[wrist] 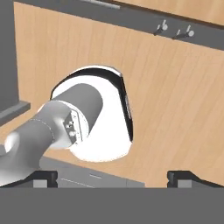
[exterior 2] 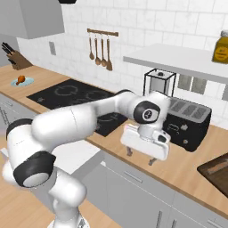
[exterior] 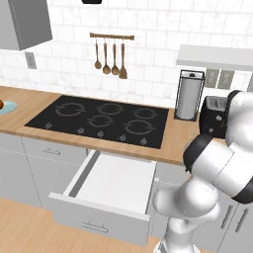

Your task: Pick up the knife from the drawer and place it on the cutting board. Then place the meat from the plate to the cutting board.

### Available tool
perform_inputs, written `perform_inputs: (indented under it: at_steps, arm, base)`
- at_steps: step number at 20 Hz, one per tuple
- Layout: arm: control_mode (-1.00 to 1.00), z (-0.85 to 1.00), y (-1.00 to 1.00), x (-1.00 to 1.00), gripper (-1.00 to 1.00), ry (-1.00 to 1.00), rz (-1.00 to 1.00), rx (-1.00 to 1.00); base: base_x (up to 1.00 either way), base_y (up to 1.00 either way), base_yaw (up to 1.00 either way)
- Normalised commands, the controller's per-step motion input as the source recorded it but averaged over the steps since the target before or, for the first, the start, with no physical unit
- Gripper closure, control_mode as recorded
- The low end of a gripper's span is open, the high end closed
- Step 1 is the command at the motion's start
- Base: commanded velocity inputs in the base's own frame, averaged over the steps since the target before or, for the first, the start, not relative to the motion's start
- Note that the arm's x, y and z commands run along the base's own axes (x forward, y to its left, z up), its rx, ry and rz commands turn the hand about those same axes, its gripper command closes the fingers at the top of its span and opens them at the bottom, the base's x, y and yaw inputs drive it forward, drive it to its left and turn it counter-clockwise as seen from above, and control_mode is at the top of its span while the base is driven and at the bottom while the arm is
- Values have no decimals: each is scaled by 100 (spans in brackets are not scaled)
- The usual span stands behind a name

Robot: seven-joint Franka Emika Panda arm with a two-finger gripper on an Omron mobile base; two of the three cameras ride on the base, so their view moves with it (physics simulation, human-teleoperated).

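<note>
The drawer stands pulled out under the cooktop, and the part of its white inside that I can see is bare. At the counter's far left lies the pale blue plate with the small orange-brown meat on it; the plate also shows at the left edge of the left base view. The dark cutting board lies at the far right, with a light brown bar on it that may be the knife's handle. My gripper hangs open and empty over the counter's front edge by the toaster, left of the board.
A black cooktop fills the middle of the counter. A black toaster and a paper towel holder stand behind the gripper. A knife block stands beyond the plate, and a shelf with a jar hangs above the toaster.
</note>
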Motion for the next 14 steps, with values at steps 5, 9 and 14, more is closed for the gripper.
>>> perform_inputs:
  at_steps: [5, 9, 14]
  arm:
    - [100, 18, 36, -10, -100, 0, 7, -6]
    - [100, 0, 0, 0, -100, 0, 0, 0]
    - [100, 0, 0, 0, -100, 0, 0, 0]
  base:
    - [-46, 39, 13]
    - [-100, 39, 35]
    - [-64, 49, 64]
